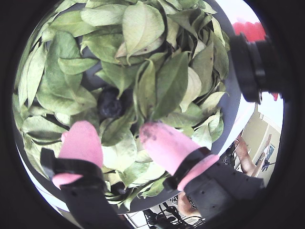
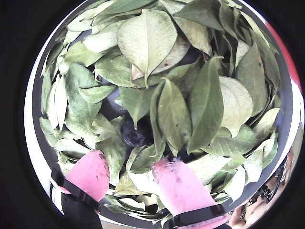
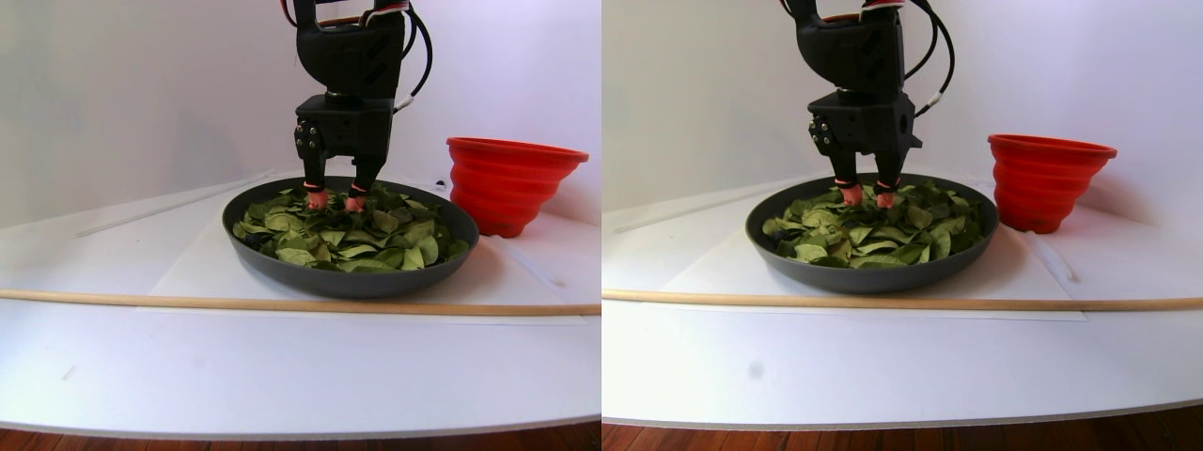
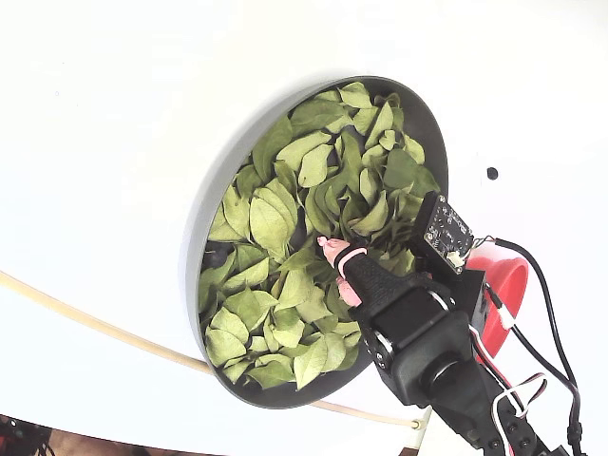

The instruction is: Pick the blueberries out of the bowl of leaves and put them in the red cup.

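Note:
The dark grey bowl (image 3: 348, 282) (image 4: 203, 204) is filled with light-green leaves (image 1: 143, 24) (image 2: 147, 38) (image 4: 266, 223). One dark blueberry (image 1: 110, 105) (image 2: 133, 135) lies in a gap among the leaves. My gripper (image 1: 114, 130) (image 2: 131, 164) (image 3: 335, 199) (image 4: 334, 271) is open, and its pink fingertips (image 1: 81, 138) are down at the leaf surface. The berry sits just ahead of the gap between them, untouched. The red cup (image 3: 512, 183) (image 4: 505, 285) (image 1: 250, 29) stands just outside the bowl, partly hidden by the arm in the fixed view.
A thin wooden rod (image 3: 282, 303) (image 4: 85, 323) lies across the white table in front of the bowl. A small dark berry lies on the table beyond the bowl's rim. The arm's body rises over the bowl's cup-side half.

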{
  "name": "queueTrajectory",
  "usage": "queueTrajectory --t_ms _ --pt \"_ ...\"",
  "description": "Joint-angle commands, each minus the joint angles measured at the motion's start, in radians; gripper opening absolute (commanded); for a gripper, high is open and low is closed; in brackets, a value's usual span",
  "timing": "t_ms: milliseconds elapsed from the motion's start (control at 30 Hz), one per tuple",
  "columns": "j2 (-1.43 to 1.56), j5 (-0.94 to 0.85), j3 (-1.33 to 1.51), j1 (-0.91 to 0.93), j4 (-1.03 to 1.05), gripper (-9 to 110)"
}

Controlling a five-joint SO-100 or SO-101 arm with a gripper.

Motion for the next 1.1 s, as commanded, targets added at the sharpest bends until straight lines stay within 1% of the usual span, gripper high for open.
queueTrajectory --t_ms 0,467,1067 --pt "0.011 0.006 -0.046 -0.006 -0.017 18" --pt "-0.043 0.040 -0.066 -0.008 -0.057 19" --pt "-0.100 0.029 -0.121 0.018 -0.061 20"
